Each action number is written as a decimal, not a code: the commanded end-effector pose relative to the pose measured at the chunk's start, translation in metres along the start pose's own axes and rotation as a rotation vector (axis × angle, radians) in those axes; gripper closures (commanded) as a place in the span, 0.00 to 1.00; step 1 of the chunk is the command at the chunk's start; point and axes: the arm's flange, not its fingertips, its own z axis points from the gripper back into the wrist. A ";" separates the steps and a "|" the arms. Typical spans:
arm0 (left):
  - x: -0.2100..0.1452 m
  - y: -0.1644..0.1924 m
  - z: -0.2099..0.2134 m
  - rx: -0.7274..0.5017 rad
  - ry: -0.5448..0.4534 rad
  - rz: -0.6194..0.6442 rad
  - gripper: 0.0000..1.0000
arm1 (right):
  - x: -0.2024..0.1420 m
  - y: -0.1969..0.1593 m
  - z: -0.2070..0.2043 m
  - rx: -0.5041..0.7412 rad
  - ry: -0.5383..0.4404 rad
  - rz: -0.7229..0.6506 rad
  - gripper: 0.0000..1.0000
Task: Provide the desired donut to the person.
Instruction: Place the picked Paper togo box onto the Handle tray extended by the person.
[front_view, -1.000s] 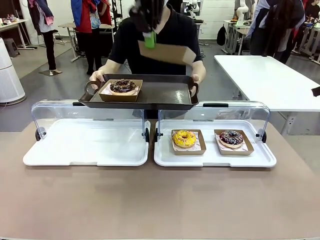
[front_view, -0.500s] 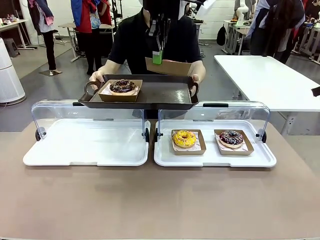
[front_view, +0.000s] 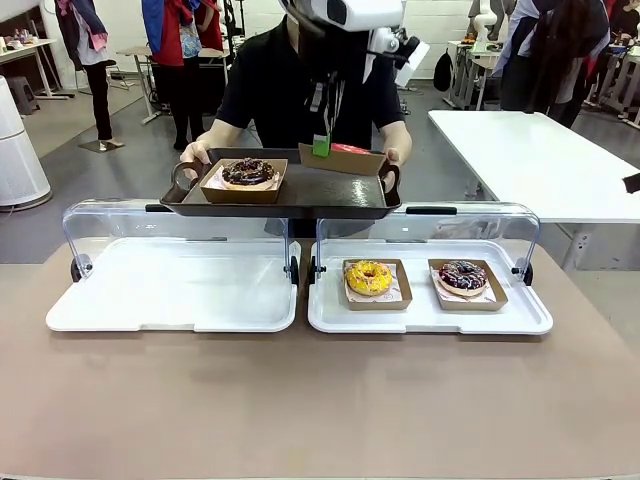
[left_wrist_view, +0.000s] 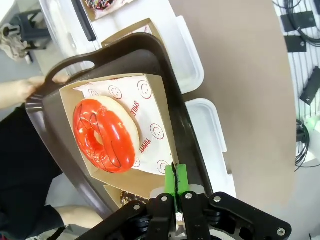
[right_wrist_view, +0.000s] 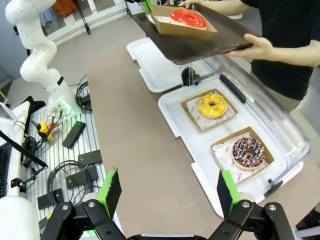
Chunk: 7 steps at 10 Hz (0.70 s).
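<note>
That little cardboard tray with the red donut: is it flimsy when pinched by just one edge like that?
Probably somewhat. The cardboard tray looks thin and open-topped, so its wall may flex where the left tool pinches it. The red donut lies loose on paper and could slide if it tilts. It seems light: in the front view one rim grip held it fairly level.

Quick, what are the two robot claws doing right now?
Left gripper: shut on the edge of the red donut's cardboard tray, over the person's serving tray.
Right gripper: open, holding nothing.
</note>
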 end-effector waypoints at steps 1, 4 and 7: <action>-0.004 0.003 -0.009 -0.016 -0.018 0.045 0.99 | 0.001 -0.001 -0.001 0.008 -0.021 0.008 0.00; -0.004 0.008 -0.015 -0.022 -0.003 0.021 0.99 | 0.001 -0.001 -0.001 0.008 -0.021 0.008 0.00; -0.004 0.008 -0.015 -0.022 -0.003 0.021 0.99 | 0.001 -0.001 -0.001 0.008 -0.021 0.008 0.00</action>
